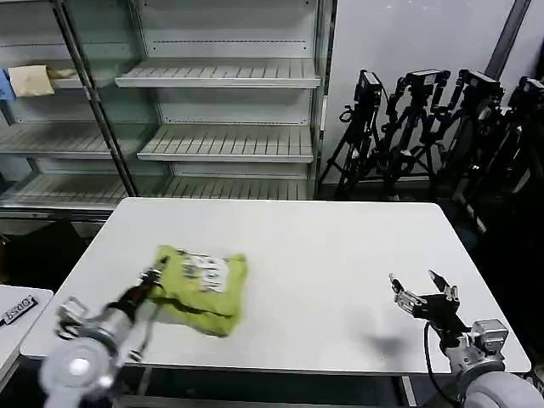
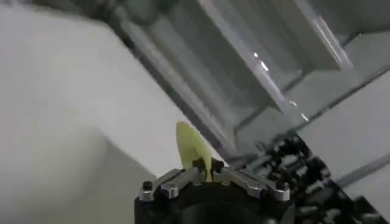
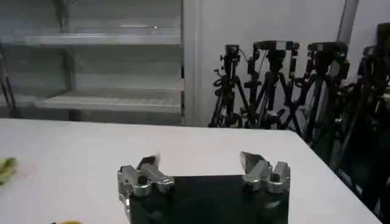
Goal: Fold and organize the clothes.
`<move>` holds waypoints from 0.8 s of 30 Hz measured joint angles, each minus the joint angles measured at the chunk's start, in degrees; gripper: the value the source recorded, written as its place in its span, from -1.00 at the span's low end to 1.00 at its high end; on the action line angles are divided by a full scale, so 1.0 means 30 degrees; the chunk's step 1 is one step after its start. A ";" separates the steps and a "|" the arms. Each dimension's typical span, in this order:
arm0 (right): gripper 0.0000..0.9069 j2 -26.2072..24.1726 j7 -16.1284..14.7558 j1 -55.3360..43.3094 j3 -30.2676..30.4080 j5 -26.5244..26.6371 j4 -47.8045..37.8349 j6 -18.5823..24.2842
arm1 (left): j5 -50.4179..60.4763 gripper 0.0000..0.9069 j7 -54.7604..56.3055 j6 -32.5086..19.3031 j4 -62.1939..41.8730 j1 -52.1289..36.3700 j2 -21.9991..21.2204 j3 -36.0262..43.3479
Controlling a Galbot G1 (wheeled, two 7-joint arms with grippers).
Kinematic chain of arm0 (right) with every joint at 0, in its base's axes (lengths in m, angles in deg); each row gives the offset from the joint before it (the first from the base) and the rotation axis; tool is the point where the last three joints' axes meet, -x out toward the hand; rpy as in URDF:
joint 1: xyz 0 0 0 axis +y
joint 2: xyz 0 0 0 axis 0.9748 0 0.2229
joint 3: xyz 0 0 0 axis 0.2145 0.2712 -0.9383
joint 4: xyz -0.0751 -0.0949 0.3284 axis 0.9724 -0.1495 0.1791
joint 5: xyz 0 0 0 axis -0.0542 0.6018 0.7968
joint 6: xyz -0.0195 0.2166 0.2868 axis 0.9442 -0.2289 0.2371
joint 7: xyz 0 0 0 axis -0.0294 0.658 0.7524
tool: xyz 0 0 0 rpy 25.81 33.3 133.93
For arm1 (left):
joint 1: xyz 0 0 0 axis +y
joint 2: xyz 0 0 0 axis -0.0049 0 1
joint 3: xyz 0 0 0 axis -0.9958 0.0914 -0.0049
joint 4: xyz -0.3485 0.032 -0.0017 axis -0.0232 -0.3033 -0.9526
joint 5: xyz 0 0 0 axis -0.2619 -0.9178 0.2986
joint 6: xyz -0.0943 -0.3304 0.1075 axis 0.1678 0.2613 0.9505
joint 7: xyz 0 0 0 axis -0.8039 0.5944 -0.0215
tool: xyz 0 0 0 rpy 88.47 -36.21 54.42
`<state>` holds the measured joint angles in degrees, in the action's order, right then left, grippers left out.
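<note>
The left gripper (image 1: 151, 278) is moving near the front left corner of the counter (image 1: 340, 246), its jaws closed on a pinch of lime fabric at the left edge of the T-shirt (image 1: 202, 289). In the left wrist view the left gripper (image 2: 206, 172) has a tongue of that fabric standing up between its closed jaws. The right gripper (image 1: 423, 293) hovers above the front right corner of the counter, jaws spread wide and holding nothing; the right wrist view shows the same gripper (image 3: 201, 170) with its two fingers well apart.

The T-shirt hangs in a compact bundle from the left gripper above the counter, left of centre, with its white printed graphic showing.

Judged step: the bundle is already gathered, and the left arm is carrying the whole T-shirt over the counter. To do this well, carry the bundle low over the counter, lay it flat before letting go, and avoid dragging the whole bundle toward the front edge. The right gripper can pin the opposite side if the cloth slides.

Hard to make out: the layers under the graphic, the sleeves and the collar are hidden within the bundle. The left arm is motion-blurred.
</note>
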<state>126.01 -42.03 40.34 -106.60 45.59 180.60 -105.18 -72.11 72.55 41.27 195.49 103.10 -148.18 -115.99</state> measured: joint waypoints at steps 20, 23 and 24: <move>1.00 0.0479 -0.0062 -0.0614 0.0524 -0.0252 -0.0725 0.0238 | 0.9311 -0.91 -0.1353 -0.1073 0.0409 0.0647 0.3806 0.1511; 1.00 0.0464 -0.0056 -0.0462 0.0394 -0.0316 -0.0722 0.0238 | 1.3081 -0.89 -0.1508 -0.1580 -0.0113 0.0157 0.2904 0.4219; 1.00 0.0475 -0.0058 -0.0411 0.0363 -0.0336 -0.0732 0.0239 | 1.4167 -0.89 -0.1562 -0.1665 -0.0175 -0.0032 0.2681 0.5029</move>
<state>127.43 -42.20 39.10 -105.52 44.58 178.40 -104.46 -29.61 67.86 36.27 194.96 103.01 -140.14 -100.91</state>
